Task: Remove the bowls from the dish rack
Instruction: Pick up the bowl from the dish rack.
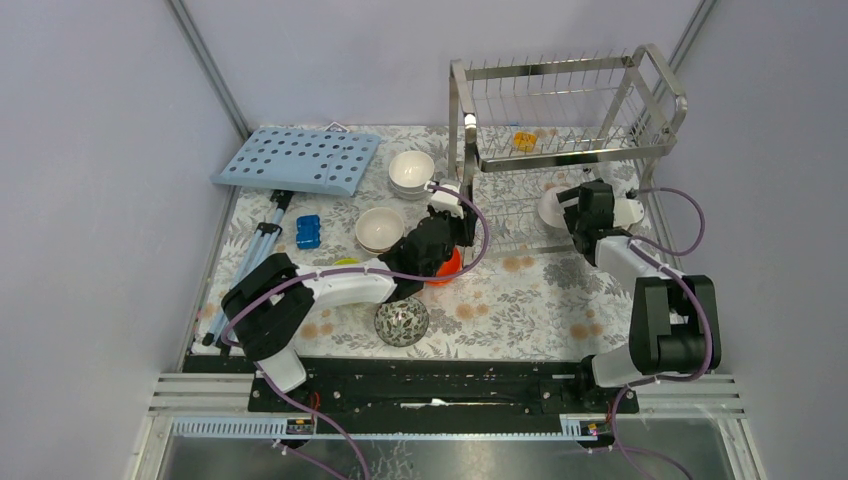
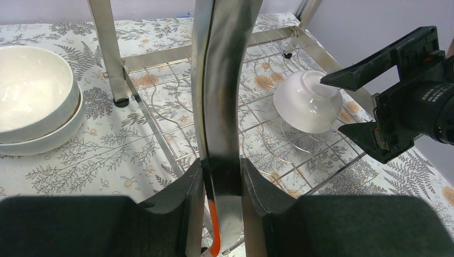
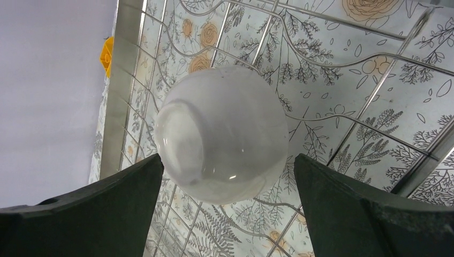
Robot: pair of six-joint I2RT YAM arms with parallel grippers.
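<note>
Left jaws pinch the dish rack's front corner post, well above the orange-red bowl (image 1: pixel 452 268). Right jaws stand wide, 1 finger each side of the white bowl (image 3: pixel 222 134) on the rack's lower wires, 3 o'clock end. Bare surface (image 1: pixel 520 300) lies at 6 o'clock.

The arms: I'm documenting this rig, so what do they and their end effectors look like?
The left arm and right arm have blocky black joints and white link shells, each trailed by a looping purple cable. The left end effector and right end effector have broad, matte black, wedge-shaped fingers.
</note>
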